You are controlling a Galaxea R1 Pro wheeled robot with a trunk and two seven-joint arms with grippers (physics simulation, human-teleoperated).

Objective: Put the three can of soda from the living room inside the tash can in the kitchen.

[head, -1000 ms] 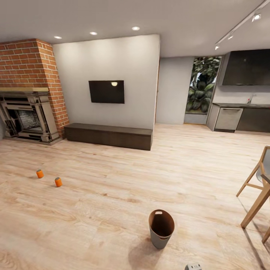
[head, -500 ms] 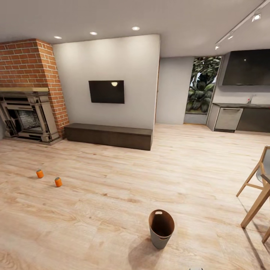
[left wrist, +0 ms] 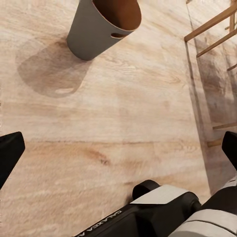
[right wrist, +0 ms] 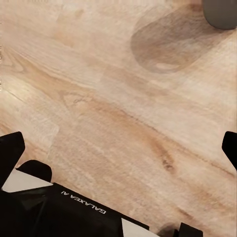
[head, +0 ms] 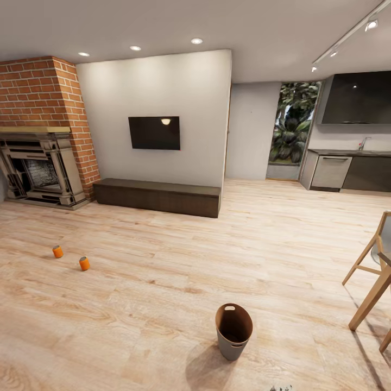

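The right arm's tip has sunk lower — both end effectors (left wrist: 118,148) (right wrist: 118,143) spread wide, empty, above floor (head: 163,304).

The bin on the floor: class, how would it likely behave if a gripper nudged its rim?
The bin looks tall, narrowing to a small base, so it may tip. It seems empty, so probably light. On the smooth plank floor it might slide instead.

Both arms hang low, wrists pointing down at the floor. The left gripper (left wrist: 118,148) has its fingers spread wide, just the black fingertips (left wrist: 10,153) poking in at the frame edges, nothing between them. Same deal with the right gripper (right wrist: 118,148): wide apart and empty.
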